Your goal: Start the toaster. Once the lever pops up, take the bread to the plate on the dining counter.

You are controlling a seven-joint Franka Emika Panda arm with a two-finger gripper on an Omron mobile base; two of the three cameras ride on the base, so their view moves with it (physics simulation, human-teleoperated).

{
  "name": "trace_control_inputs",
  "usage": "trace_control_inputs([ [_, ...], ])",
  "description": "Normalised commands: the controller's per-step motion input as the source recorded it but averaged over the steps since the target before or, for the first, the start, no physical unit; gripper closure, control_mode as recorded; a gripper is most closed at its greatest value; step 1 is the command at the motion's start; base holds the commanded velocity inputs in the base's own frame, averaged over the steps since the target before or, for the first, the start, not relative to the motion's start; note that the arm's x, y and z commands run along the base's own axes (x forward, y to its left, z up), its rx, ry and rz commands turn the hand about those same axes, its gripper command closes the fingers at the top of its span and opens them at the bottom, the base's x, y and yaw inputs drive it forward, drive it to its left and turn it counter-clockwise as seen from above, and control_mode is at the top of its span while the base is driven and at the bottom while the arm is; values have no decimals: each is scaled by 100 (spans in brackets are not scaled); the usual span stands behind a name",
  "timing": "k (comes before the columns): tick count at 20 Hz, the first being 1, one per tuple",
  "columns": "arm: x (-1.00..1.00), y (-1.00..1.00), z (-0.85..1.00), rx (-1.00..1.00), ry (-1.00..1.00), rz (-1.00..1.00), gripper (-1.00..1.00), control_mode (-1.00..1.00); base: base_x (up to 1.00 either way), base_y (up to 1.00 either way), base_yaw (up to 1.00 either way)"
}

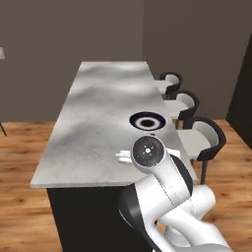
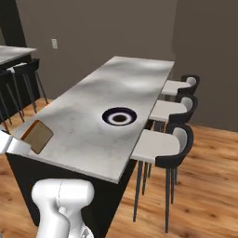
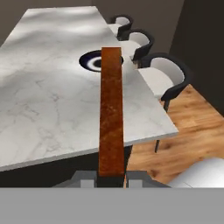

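Gripping bread (image 3: 111, 118), end effector (image 3: 111, 178) level, near dining counter (image 3: 48, 100) edge.

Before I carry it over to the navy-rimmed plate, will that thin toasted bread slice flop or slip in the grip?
The orange-brown bread slice probably stays stiff: it juts straight from the gripper without sagging. Being thin and pinched only at one edge, it could crumble or pivot if jolted. It looks light, so it may skid slightly when dropped on the plate.
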Motion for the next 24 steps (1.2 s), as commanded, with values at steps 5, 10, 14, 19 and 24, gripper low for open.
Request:
trace_control_inputs([
  [5, 0, 0, 0, 0, 0, 0, 100, 100, 0, -70, 37],
  [10, 0, 0, 0, 0, 0, 0, 100, 100, 0, -61, 40],
  [14, 0, 0, 0, 0, 0, 0, 100, 100, 0, -64, 39],
  [19, 0, 0, 0, 0, 0, 0, 100, 100, 4, -63, 39],
  [24, 0, 0, 0, 0, 0, 0, 100, 100, 15, -65, 38],
])
